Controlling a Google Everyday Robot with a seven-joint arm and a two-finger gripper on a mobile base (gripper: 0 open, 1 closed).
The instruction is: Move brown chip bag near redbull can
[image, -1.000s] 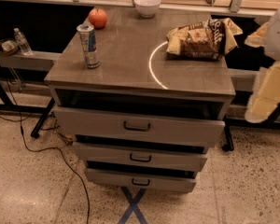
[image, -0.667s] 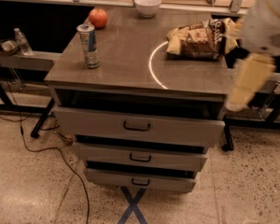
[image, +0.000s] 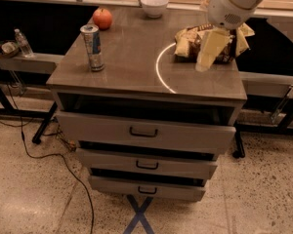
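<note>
The gripper [image: 208, 50] hangs over the right rear part of the cabinet [image: 132, 77] top, in front of the bag [image: 186, 37] and covering its middle. It is pale yellow and points down and a little to the left. It is wide open, and it does not show as holding anything. The white arm [image: 234, 1] comes in above the cabinet's right rear corner.

The bag lies flat on the cabinet's right rear quarter, its pale ends showing on both sides of the gripper. The can [image: 92, 48] stands upright near the cabinet's left front edge, well apart from the bag.

An apple [image: 102, 18] sits at the cabinet's left rear corner, behind the can. A white bowl [image: 154, 5] sits at the middle of the rear edge. A thin white arc [image: 158, 67] marks the top, just left of the bag.

The cabinet has 3 drawers [image: 143, 131], each pulled out a little. On the floor in front of the cabinet is a blue tape cross [image: 139, 217]. A water bottle [image: 23, 43] stands on a low ledge left of the cabinet.
</note>
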